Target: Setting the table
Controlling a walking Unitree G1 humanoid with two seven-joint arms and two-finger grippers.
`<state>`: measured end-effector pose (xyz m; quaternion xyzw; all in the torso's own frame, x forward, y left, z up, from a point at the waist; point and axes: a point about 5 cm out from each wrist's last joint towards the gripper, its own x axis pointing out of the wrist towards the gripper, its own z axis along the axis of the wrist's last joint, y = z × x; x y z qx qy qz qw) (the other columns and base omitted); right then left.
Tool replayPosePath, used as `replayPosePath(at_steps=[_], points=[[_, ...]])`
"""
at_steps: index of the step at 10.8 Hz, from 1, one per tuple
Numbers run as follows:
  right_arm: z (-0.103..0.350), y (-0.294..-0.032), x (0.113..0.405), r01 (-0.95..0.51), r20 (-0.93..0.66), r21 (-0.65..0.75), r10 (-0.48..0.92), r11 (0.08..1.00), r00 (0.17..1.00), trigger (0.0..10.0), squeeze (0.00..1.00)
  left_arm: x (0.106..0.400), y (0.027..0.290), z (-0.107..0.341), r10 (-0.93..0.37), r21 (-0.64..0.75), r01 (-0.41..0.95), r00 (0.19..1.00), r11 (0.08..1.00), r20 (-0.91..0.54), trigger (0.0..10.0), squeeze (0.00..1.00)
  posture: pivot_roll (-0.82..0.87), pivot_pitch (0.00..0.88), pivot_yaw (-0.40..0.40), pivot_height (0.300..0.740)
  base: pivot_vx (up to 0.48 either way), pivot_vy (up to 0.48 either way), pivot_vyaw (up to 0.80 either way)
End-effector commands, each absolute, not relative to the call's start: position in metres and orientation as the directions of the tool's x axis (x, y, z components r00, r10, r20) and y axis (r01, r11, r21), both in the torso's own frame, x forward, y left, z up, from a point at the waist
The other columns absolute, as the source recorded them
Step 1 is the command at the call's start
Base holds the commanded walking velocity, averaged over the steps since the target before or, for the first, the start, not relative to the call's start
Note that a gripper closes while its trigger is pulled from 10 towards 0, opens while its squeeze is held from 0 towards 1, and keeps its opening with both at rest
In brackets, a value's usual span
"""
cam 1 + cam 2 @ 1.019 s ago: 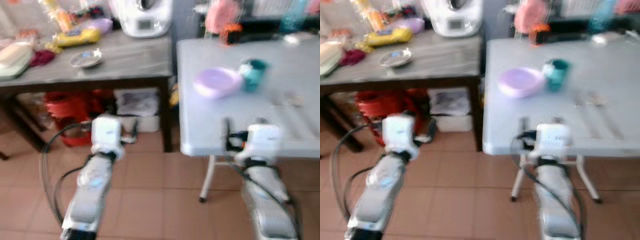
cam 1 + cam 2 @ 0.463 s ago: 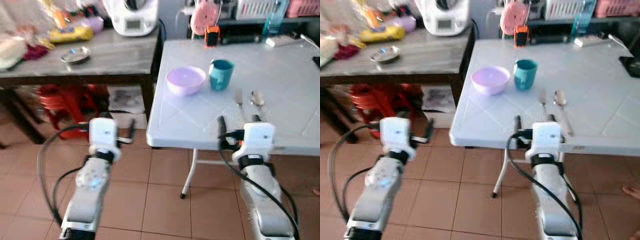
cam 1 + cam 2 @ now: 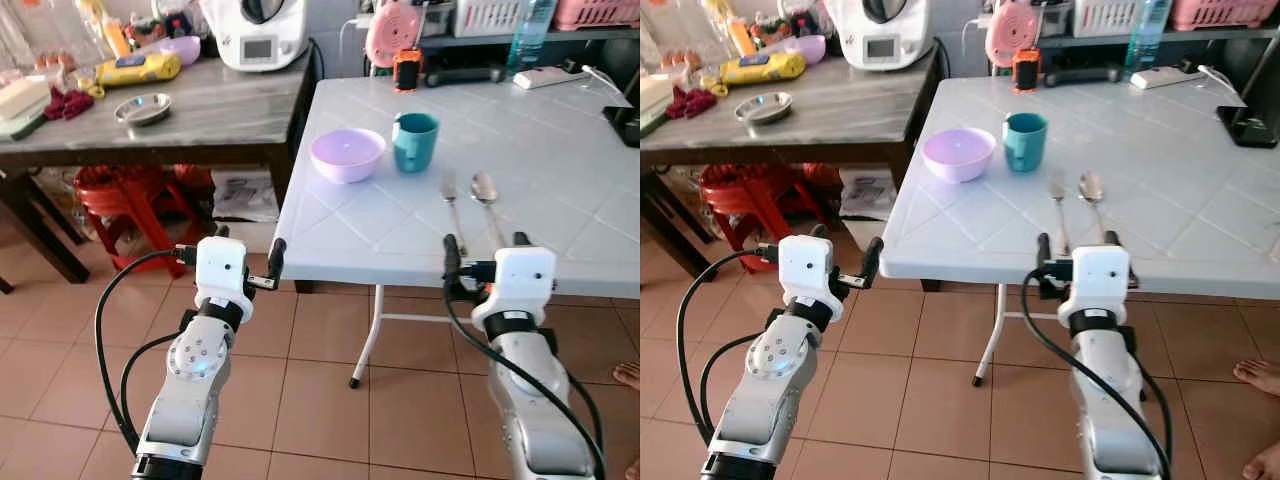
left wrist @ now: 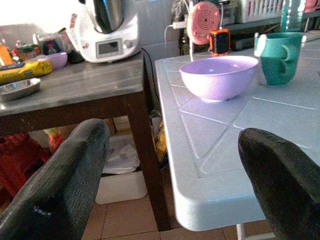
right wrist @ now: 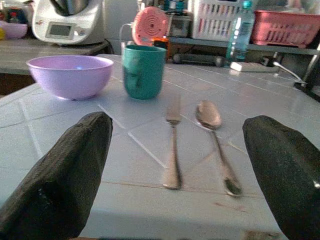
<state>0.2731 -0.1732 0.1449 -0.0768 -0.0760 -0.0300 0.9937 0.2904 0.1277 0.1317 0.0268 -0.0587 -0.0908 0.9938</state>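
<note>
A purple bowl point(image 3: 347, 155) and a teal mug point(image 3: 414, 141) stand side by side on the white plastic table point(image 3: 560, 130), near its left edge. Closer to me, a fork point(image 3: 449, 195) and a spoon point(image 3: 487, 195) lie parallel on the table. My right gripper point(image 3: 485, 243) is open at the table's front edge, pointing at the fork and spoon, with nothing between its fingers. My left gripper point(image 3: 248, 242) is open and empty beside the table's front left corner, above the level of the top and facing the bowl point(image 4: 218, 76).
A dark wooden table point(image 3: 200, 110) stands to the left with a white appliance point(image 3: 258, 30), a steel dish point(image 3: 142, 107) and clutter. A red stool point(image 3: 130, 205) sits under it. A basket, bottle and power strip line the white table's back. A person's foot point(image 3: 1255, 375) rests on the tiles at right.
The camera has swung and steadied, so the white table now sits centred and sharp. Both arms stay held out in front with open grippers.
</note>
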Motion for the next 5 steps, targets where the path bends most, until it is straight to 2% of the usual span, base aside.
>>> replayPosePath(at_steps=[1,5], points=[[0.1486,-0.1688,0.2746,0.060,0.170,-0.140,-0.036,0.988,0.985,10.0,0.00,0.2914,0.1342,0.1314,-0.164,0.067,0.157,0.980,0.985,0.112,10.0,0.00,-0.09,0.060,0.107,0.740,0.000,0.000,0.00],[0.1475,-0.1671,0.2750,0.056,0.167,-0.151,-0.030,0.987,0.985,10.0,0.00,0.2917,0.1353,0.1319,-0.159,0.065,0.152,0.981,0.986,0.111,10.0,0.00,-0.09,0.060,0.108,0.740,0.000,0.000,0.00]])
